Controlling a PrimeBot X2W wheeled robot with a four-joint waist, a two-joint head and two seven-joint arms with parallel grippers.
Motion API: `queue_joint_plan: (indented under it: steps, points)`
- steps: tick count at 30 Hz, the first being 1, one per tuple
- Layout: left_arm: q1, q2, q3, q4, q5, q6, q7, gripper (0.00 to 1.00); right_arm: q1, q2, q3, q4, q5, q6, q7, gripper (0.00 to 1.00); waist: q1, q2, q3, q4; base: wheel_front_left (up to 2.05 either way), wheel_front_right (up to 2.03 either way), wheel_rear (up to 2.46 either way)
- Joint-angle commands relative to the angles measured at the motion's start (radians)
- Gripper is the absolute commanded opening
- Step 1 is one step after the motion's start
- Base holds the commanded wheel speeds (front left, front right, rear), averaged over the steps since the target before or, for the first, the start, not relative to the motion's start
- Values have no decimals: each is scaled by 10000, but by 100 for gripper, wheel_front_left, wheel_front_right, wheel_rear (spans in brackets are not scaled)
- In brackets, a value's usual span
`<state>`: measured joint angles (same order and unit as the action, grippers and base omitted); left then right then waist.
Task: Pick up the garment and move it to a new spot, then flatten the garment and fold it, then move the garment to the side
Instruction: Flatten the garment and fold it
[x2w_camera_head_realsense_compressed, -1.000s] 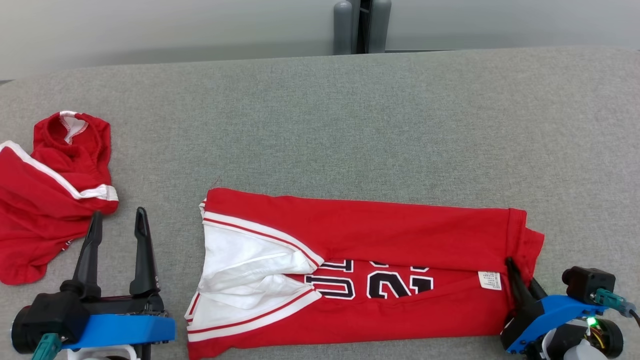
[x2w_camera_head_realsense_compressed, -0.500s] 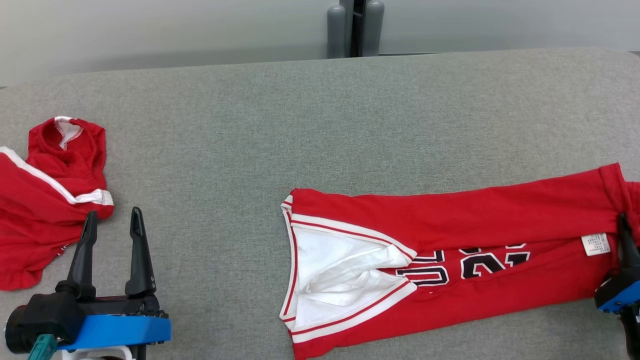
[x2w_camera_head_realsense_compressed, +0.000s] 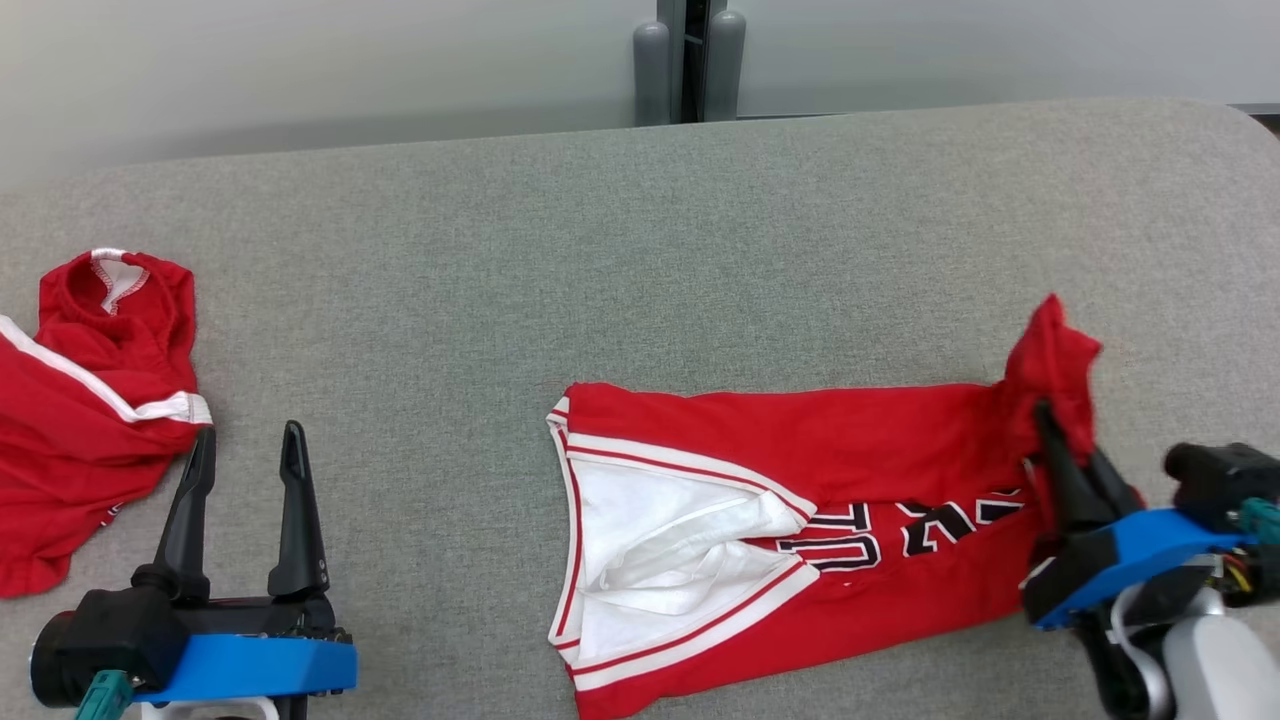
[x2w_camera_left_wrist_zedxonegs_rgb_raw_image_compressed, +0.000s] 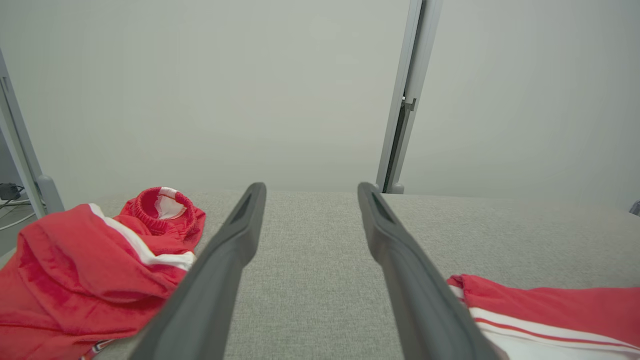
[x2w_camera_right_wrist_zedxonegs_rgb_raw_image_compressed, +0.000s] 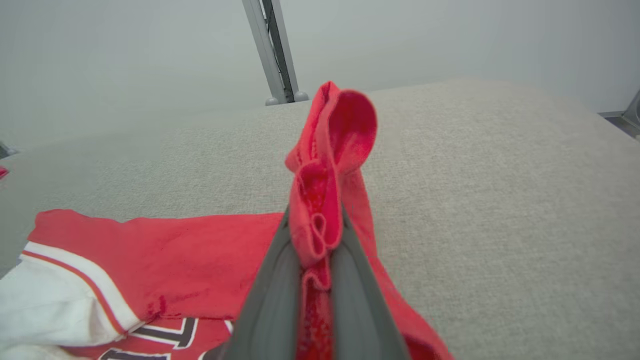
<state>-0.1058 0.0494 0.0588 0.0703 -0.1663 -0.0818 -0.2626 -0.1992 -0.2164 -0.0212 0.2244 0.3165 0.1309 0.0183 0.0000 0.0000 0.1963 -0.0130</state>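
The garment (x2w_camera_head_realsense_compressed: 800, 480) is a red jersey with white trim and black-and-white lettering, folded lengthwise into a long strip on the grey surface at centre right. My right gripper (x2w_camera_head_realsense_compressed: 1050, 420) is shut on its right end, and a bunch of red cloth (x2w_camera_right_wrist_zedxonegs_rgb_raw_image_compressed: 325, 165) sticks up past the fingertips, lifted off the surface. The jersey's white-lined left end (x2w_camera_head_realsense_compressed: 640, 540) lies flat. My left gripper (x2w_camera_head_realsense_compressed: 245, 450) stands open at the lower left with nothing between its fingers (x2w_camera_left_wrist_zedxonegs_rgb_raw_image_compressed: 235, 240), well left of the jersey.
A second red garment with white stripes (x2w_camera_head_realsense_compressed: 90, 400) lies crumpled at the far left, just beyond my left fingertips (x2w_camera_left_wrist_zedxonegs_rgb_raw_image_compressed: 100, 260). The grey padded surface (x2w_camera_head_realsense_compressed: 640, 250) stretches wide behind. A grey post (x2w_camera_head_realsense_compressed: 685, 60) stands at its far edge.
My right gripper closed on the jersey's right end, dragged it rightward, then raised that end and brought it back left. The left gripper stayed open and still. The head camera shifted slightly.
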Motion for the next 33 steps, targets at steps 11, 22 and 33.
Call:
queue_joint_plan:
  steps: [11, 22, 33]
  points:
    - [-162, 28, -250, 185, -48, 13, -27, 100, -153, 781, 2696, -1059, 344, -4, 439, 0, 0, 0, 114, 155, 0, 0, 0]
    - [-438, 28, -643, 387, -182, 41, -27, 100, -968, 1415, 4732, -315, 624, -4, 93, 0, 0, 0, 390, 623, 0, 0, 0]
    - [-536, 28, -829, 516, -393, 156, -27, 100, -1281, 1666, 5380, 734, 1098, -4, -422, 0, 0, 0, 451, 878, 0, 0, 0]
